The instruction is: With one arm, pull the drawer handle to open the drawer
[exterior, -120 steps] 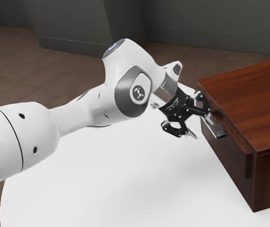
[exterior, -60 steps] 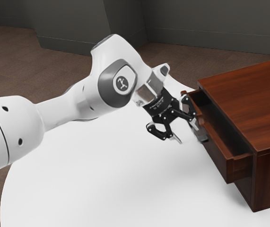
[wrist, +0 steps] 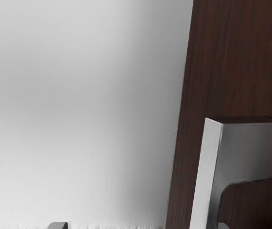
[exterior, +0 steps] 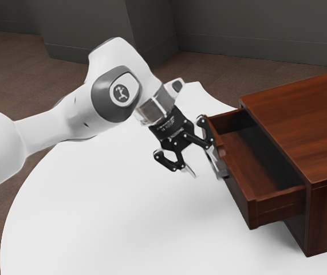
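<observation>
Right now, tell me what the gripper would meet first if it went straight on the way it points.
Probably the drawer front, at or beside its handle: the open gripper points at it. Depth is unclear, so it might meet the table first.

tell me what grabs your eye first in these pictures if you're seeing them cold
The big white robot arm sweeps in from the exterior view's left over a round white table, ending in a black two-finger gripper, open, right at a brushed silver metal handle. That handle sits on the drawer of a dark reddish-brown wooden cabinet at the exterior view's right, and the drawer stands well open.
</observation>
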Tool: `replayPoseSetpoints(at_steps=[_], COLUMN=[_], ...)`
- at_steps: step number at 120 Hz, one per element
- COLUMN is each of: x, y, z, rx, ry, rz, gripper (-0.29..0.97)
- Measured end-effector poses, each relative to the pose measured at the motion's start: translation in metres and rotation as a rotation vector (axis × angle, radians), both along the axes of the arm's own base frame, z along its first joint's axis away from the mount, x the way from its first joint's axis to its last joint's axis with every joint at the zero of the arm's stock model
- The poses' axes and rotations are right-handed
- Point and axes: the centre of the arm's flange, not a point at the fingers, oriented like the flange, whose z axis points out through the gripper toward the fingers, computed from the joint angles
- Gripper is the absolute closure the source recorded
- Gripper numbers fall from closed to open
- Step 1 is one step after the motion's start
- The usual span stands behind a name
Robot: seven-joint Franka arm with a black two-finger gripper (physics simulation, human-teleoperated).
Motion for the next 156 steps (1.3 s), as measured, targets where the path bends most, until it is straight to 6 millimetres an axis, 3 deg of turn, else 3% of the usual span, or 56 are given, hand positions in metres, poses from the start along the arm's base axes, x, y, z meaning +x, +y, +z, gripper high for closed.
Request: replayPoseSetpoints(at_steps=[73, 156], x=[-0.027, -0.039], y=[0.032, 0.041], z=[0.005, 0.012], rx=[0.014, 0.036], ry=[0.108, 0.157], rz=[0.000, 0.004], gripper=[0.35, 0.30])
